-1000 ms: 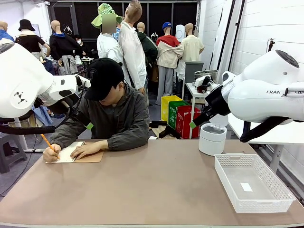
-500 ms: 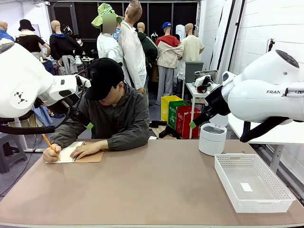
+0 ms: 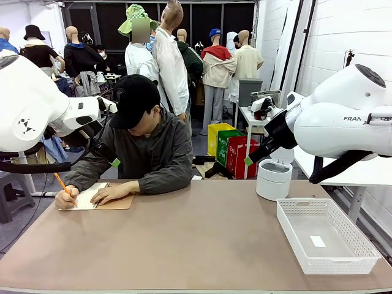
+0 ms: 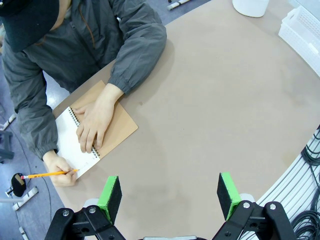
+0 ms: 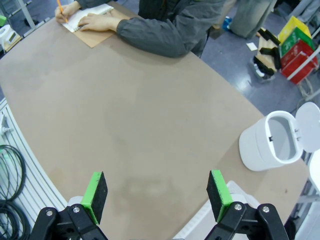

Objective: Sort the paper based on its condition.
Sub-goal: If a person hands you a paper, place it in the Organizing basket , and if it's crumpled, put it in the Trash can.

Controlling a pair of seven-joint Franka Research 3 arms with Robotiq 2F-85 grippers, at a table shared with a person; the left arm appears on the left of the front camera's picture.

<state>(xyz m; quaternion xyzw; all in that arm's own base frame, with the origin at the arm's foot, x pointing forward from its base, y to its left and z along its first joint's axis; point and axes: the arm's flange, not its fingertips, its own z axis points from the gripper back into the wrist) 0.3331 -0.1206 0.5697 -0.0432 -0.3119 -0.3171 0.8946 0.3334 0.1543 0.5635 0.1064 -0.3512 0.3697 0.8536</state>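
Left wrist view: our left gripper point(image 4: 169, 194) has its 2 green pads point(image 4: 111, 196) wide apart, high over the bare table point(image 4: 210, 110), gripping and touching nothing. Far ahead of it, past the pad on the picture's left, lies the paper point(image 4: 67, 145), a white page against the spiral of a brown notebook point(image 4: 120, 127). The person's flat hand point(image 4: 96, 120) rests across the spiral. The writing hand point(image 4: 57, 165) holds a pencil point(image 4: 50, 173) with its tip on the paper. Well beyond the other pad, at the picture's top edge, we see the bin point(image 4: 250, 6) and a corner of the basket point(image 4: 306, 25).

Right wrist view: our right gripper point(image 5: 155, 194) is spread just as wide over the table and holds nothing. The bin stands ahead of it, beyond the pad on the picture's right, with its lid tipped back and its hollow open to us. The paper lies far ahead toward the opposite corner, under the person's hands.

Front view: both grippers hang above the table, well apart from the paper. The left gripper is the nearer of the 2 to it. The right gripper is nearer the bin. The basket, below the right arm and nearer us than the bin, holds 1 small white tag point(image 3: 317, 241) on its floor.
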